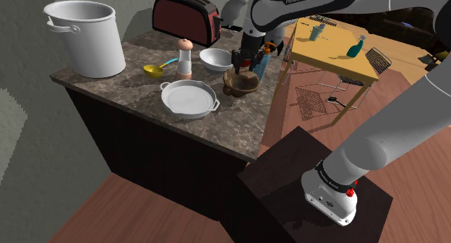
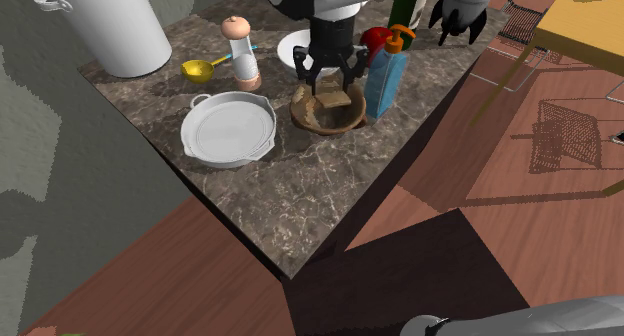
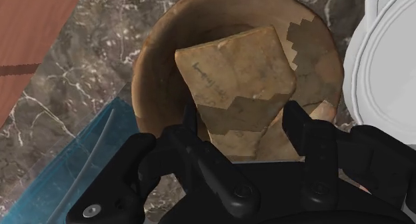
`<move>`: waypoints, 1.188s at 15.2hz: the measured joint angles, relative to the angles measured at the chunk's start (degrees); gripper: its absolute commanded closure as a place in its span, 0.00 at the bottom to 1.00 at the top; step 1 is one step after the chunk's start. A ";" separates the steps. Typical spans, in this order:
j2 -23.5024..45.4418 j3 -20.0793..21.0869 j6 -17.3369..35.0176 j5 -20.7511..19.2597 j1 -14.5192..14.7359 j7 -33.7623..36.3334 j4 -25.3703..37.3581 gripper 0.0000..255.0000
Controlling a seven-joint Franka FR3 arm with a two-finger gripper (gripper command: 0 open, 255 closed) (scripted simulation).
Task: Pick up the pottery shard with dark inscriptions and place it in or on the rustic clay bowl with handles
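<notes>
The brown clay bowl (image 1: 241, 83) (image 2: 301, 115) (image 3: 150, 76) stands on the dark marble counter. The tan pottery shard (image 2: 336, 101) (image 3: 233, 76), with dark marks on its face, lies tilted inside the bowl. My gripper (image 1: 244, 64) (image 2: 327, 74) (image 3: 243, 123) hangs straight above the bowl, open. In the wrist view its fingers stand on either side of the shard's near end without clasping it.
A blue spray bottle (image 2: 385, 72) stands close beside the bowl, and a white handled dish (image 1: 189, 98) lies on the other side. A pepper mill (image 1: 185, 57), white bowl (image 1: 215, 58), yellow scoop (image 1: 153, 69), toaster (image 1: 184, 17) and big white pot (image 1: 83, 35) share the counter.
</notes>
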 measured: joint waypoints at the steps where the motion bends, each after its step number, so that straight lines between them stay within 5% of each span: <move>1: 0.39 0.02 0.80 -0.07 0.01 0.06 -0.41 1.00; 9: 1.01 0.05 2.70 -0.18 0.02 0.18 -1.68 1.00; 10: 1.01 0.05 2.71 -0.18 0.02 0.18 -1.69 0.00; 18: -0.12 0.09 0.68 0.03 0.08 0.15 -0.72 0.00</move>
